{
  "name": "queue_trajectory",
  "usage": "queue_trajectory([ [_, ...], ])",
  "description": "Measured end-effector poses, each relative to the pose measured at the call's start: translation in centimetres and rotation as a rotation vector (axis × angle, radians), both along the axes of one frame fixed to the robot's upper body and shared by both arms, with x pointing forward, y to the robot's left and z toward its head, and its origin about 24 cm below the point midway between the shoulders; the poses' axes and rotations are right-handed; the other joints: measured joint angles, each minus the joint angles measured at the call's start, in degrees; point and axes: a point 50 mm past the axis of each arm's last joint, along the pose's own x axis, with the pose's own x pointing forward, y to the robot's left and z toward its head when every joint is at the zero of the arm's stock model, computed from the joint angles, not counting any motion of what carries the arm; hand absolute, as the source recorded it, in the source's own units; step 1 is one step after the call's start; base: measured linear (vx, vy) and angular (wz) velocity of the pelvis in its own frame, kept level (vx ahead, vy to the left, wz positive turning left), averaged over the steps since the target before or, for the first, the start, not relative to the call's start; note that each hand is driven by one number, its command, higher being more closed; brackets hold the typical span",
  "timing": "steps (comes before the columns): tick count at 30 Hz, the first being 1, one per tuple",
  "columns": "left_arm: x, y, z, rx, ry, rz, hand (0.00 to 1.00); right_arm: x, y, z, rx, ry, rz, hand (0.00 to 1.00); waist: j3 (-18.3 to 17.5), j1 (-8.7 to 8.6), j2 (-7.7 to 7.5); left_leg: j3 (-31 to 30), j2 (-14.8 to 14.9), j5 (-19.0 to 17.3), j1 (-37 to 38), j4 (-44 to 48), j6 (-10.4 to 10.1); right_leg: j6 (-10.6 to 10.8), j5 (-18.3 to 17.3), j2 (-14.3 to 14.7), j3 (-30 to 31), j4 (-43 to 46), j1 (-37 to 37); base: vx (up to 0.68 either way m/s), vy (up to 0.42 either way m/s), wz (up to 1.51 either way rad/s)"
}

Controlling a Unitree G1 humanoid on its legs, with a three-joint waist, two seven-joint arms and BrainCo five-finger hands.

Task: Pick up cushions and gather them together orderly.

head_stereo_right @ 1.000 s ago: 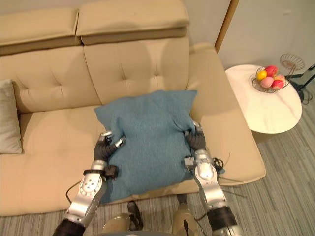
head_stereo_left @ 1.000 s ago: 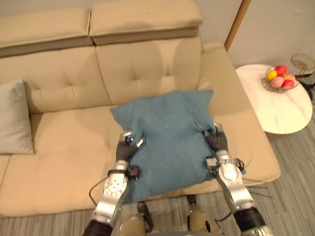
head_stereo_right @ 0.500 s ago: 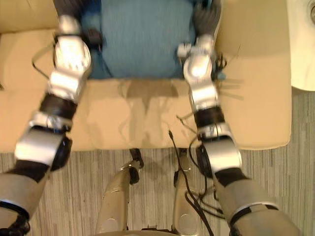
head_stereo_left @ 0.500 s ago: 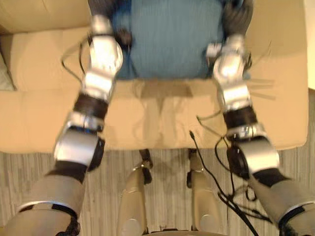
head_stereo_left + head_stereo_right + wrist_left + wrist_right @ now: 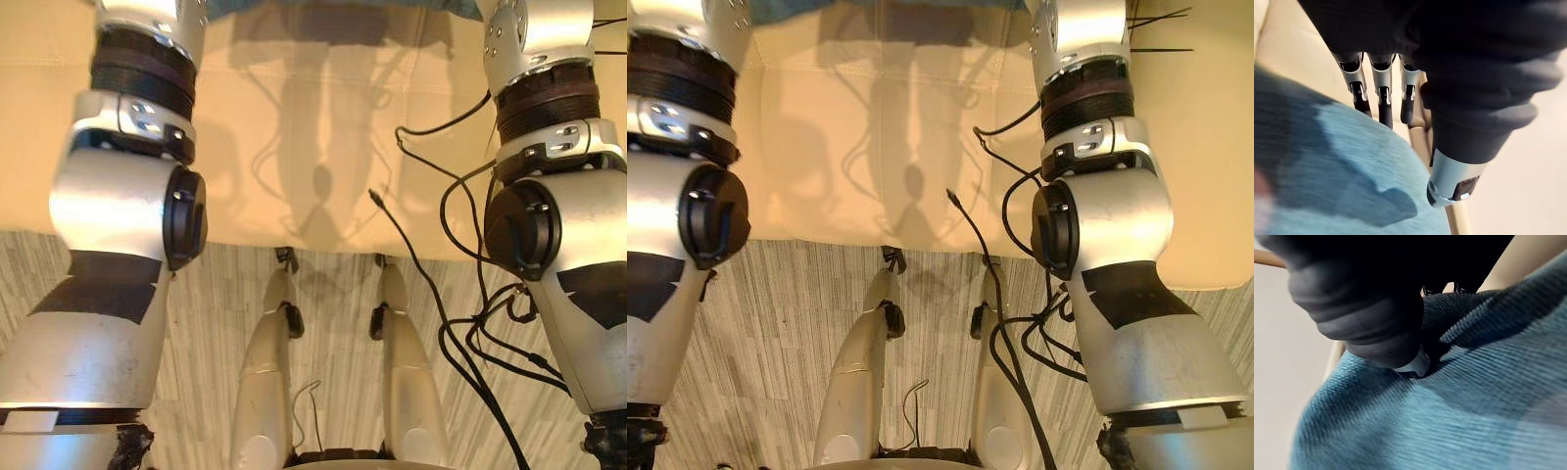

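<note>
A teal blue cushion [image 5: 1327, 171] lies on the beige sofa seat [image 5: 323, 127]. Its front edge shows at the top of the left eye view [image 5: 333, 6], between my two forearms. My left hand [image 5: 1382, 93] is open, with straight fingers reaching past the cushion's rounded edge toward the sofa, and nothing is pinched in them. My right hand [image 5: 1361, 298] presses its dark cover against the cushion's ribbed cloth [image 5: 1449, 406]. Its fingers are hidden behind the cover and the cloth.
The sofa's front edge [image 5: 323, 245] runs across the eye views. Grey striped floor [image 5: 216, 313] lies below it. Both forearms reach up over the seat at the left and right sides.
The head camera has tipped down from the sofa back to the seat's front edge and floor. A second ago both hands gripped the cushion's sides; now the left fingers are straight.
</note>
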Motion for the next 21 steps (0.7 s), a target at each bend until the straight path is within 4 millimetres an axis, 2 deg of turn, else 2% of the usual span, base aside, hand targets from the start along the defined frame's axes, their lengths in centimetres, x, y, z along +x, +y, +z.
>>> queue_trajectory([
  [1, 0.4, -0.1, -0.8, 0.008, 0.021, -0.007, 0.0, 0.3, -0.1, -0.5, -0.007, 0.016, 0.001, 0.0, 0.0, -0.03, 0.0, 0.02, 0.21, -0.01, 0.01, -0.02, -0.01, 0.01, 0.01, 0.05, -0.11, 0.17, -0.04, 0.0, 0.0, 0.0],
  [3, 2.2, 0.1, -4.7, 0.009, 0.132, -0.033, 0.0, 1.1, -0.6, -2.6, -0.006, 0.06, 0.028, 0.0, 0.0, 0.03, 0.0, 0.1, 0.52, -0.02, 0.07, 0.0, -0.03, 0.02, 0.01, 0.3, -0.32, 0.52, -0.08, 0.0, 0.0, 0.0],
  [4, 2.6, 0.4, -5.8, 0.011, 0.163, -0.028, 0.0, 1.1, -0.7, -2.8, -0.002, 0.06, 0.035, 0.0, 0.0, 0.04, 0.0, 0.18, 0.6, -0.03, 0.08, 0.03, -0.03, 0.02, 0.01, 0.37, -0.35, 0.56, -0.08, 0.0, 0.0, 0.0],
  [6, 3.9, 1.7, -10.2, 0.007, 0.276, -0.005, 0.0, 1.1, -1.0, -3.9, -0.008, 0.05, 0.048, 0.0, 0.0, 0.11, 0.0, 0.78, 1.08, -0.26, 0.11, 0.75, -0.32, 0.03, 0.0, 0.68, -0.19, 0.78, -0.08, -0.02, 0.001, -0.08],
  [8, 4.2, 2.5, -12.2, -0.009, 0.33, 0.003, 0.0, 1.1, -1.3, -4.9, -0.032, 0.039, 0.051, 0.0, 0.0, 0.67, 0.0, 1.19, 1.56, -0.34, 0.36, 0.93, -0.44, 0.03, 0.0, 1.06, 0.06, 0.98, -0.05, -0.05, -0.03, -0.13],
  [9, 4.4, 3.2, -13.2, -0.021, 0.359, 0.018, 0.0, 1.3, -1.4, -6.0, -0.052, 0.05, 0.054, 0.0, 0.0, 1.22, 0.0, 1.43, 2.07, -0.33, 0.73, 1.0, -0.47, 0.03, 0.0, 1.57, 0.47, 1.36, -0.03, -0.07, -0.053, -0.15],
  [10, 4.4, 3.4, -13.4, -0.013, 0.365, 0.028, 0.0, 1.4, -1.5, -6.5, -0.06, 0.064, 0.054, 0.0, 0.0, 1.5, 0.0, 1.45, 2.3, -0.31, 0.94, 1.08, -0.49, 0.04, -0.01, 1.76, 0.64, 1.52, 0.02, -0.09, -0.071, -0.17],
  [12, 3.9, 4.4, -13.4, 0.025, 0.336, 0.05, 0.0, 1.8, -1.5, -8.5, -0.096, 0.103, 0.063, 0.0, 0.0, 1.8, 0.0, 1.63, 2.93, -0.2, 2.09, 0.97, -0.7, 0.19, -0.23, 2.33, 1.24, 1.54, 0.85, -0.09, -0.079, -0.12],
  [14, 3.3, 5.2, -12.9, 0.033, 0.299, 0.07, 0.0, 1.6, -1.9, -9.6, -0.097, 0.106, 0.061, 0.0, 0.0, 1.78, 0.0, 1.51, 3.24, 0.01, 2.77, 0.89, -1.18, 0.62, -1.36, 2.44, 1.26, 1.57, 1.71, -0.08, -0.072, -0.02],
  [17, 1.7, 6.9, -13.3, 0.059, 0.215, 0.106, 0.0, 0.5, -3.1, -12.1, -0.104, 0.092, 0.045, 0.0, -0.01, 1.77, 0.0, 1.59, 4.11, 0.48, 6.24, -0.02, -2.11, 0.39, -2.46, 3.41, 1.02, 1.58, 4.8, -0.1, -0.117, -0.07],
  [19, -0.2, 7.4, -15.7, 0.088, 0.167, 0.101, 0.0, -1.5, -4.9, -15.2, -0.139, 0.077, 0.018, 0.0, -0.05, 2.24, 0.0, 1.37, 4.72, 0.34, 10.84, -0.88, -2.56, -0.45, -3.55, 4.18, 0.33, 1.65, 9.3, -0.04, -0.092, 0.0],
  [20, -0.7, 7.5, -16.6, 0.1, 0.162, 0.097, 0.0, -2.1, -5.3, -16.0, -0.156, 0.075, 0.019, 0.0, -0.09, 2.52, 0.0, 1.33, 4.92, 0.18, 12.02, -0.9, -2.76, -0.56, -3.97, 4.37, 0.11, 1.82, 10.45, 0.0, -0.085, 0.01],
  [21, -1.8, 7.8, -18.7, 0.107, 0.169, 0.085, 0.0, -3.3, -5.9, -17.8, -0.194, 0.086, 0.028, 0.0, -0.14, 2.9, 0.02, 1.32, 5.29, -0.17, 14.38, -0.87, -3.18, -0.62, -5.08, 4.62, -0.15, 2.57, 12.42, 0.03, -0.07, -0.01],
])
